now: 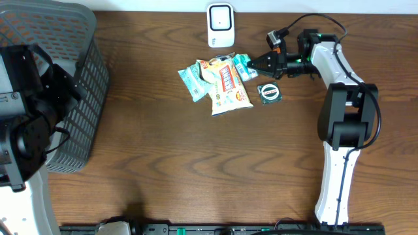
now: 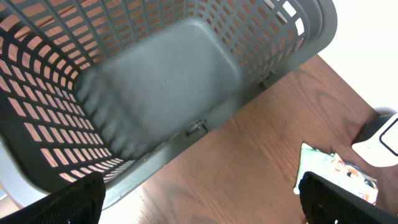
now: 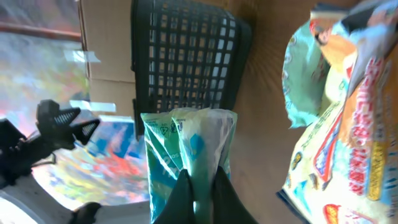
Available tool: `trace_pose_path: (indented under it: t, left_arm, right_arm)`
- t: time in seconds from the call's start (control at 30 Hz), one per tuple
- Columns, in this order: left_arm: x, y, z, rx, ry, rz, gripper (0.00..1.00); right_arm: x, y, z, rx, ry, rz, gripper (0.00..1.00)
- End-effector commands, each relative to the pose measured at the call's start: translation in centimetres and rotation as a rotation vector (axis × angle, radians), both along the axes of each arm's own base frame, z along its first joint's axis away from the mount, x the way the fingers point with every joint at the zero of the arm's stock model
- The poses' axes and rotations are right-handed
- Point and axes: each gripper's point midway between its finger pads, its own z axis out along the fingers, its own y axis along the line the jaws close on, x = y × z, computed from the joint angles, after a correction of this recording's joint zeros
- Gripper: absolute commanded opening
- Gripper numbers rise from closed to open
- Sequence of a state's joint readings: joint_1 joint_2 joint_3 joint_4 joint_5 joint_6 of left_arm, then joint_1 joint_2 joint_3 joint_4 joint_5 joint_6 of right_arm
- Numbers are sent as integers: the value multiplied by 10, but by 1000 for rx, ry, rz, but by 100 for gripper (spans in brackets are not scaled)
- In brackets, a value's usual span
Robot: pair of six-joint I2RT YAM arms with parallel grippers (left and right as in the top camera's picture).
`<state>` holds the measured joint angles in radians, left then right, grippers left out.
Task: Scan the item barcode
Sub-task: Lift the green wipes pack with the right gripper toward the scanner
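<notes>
My right gripper (image 1: pixel 253 64) is shut on a small teal-and-white packet (image 1: pixel 242 66), holding it by one edge just right of the snack pile. In the right wrist view the two dark fingers (image 3: pixel 180 196) pinch the packet (image 3: pixel 186 140) between them. The white barcode scanner (image 1: pixel 220 25) stands at the table's back edge, behind the pile. My left gripper (image 2: pixel 202 208) hangs open over bare wood beside the basket, with nothing between its fingers.
A grey slatted basket (image 1: pixel 81 98) stands at the left, and its inside (image 2: pixel 155 81) holds nothing. Several snack packets (image 1: pixel 225 85) lie in a heap at the centre. A square green-and-black item (image 1: pixel 269 93) lies to their right.
</notes>
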<state>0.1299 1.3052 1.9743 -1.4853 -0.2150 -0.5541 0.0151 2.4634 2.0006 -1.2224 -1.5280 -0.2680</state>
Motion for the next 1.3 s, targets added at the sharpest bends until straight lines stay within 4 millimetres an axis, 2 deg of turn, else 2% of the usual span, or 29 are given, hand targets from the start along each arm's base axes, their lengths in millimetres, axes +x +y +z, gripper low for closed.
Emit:
trace_pose_path:
  t: [0.0, 0.23, 0.83, 1.27]
  left_arm:
    - [-1, 2, 2, -2, -7, 14, 98]
    - [-1, 2, 2, -2, -6, 14, 98]
    - [-1, 2, 2, -2, -7, 14, 98]
    - [-1, 2, 2, -2, -7, 14, 98]
  right_arm:
    - [-3, 8, 16, 31, 111, 11, 1]
    - [-6, 14, 16, 25, 272, 19, 1]
    - [6, 16, 16, 34, -21, 28, 1]
    - [4, 25, 16, 36, -57, 49, 1]
